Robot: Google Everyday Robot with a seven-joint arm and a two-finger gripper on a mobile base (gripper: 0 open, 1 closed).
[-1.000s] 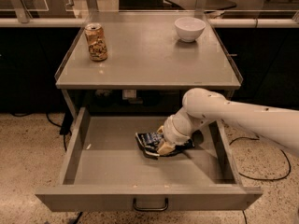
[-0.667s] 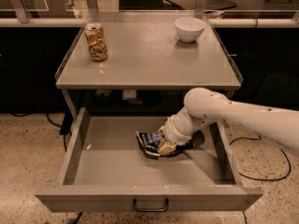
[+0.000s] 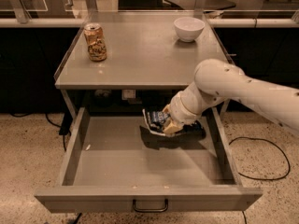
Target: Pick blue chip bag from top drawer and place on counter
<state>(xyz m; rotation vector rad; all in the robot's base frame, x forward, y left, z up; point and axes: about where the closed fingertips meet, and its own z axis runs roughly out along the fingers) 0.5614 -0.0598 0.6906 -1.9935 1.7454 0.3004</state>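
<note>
Camera view: the top drawer (image 3: 93, 200) stands pulled out below the table (image 3: 140, 59), seen from the front and above.
Gripper (image 3: 169, 125): inside the drawer toward its back right, pinching the blue chip bag (image 3: 154, 119) at the bag's middle.
Blue chip bag: crumpled, held just above the drawer floor, a dark shadow under it.
Arm (image 3: 224, 85): white, reaching in from the right.
Table: carries a tan can (image 3: 95, 42) at back left and a white bowl (image 3: 188, 28) at back right.
</note>
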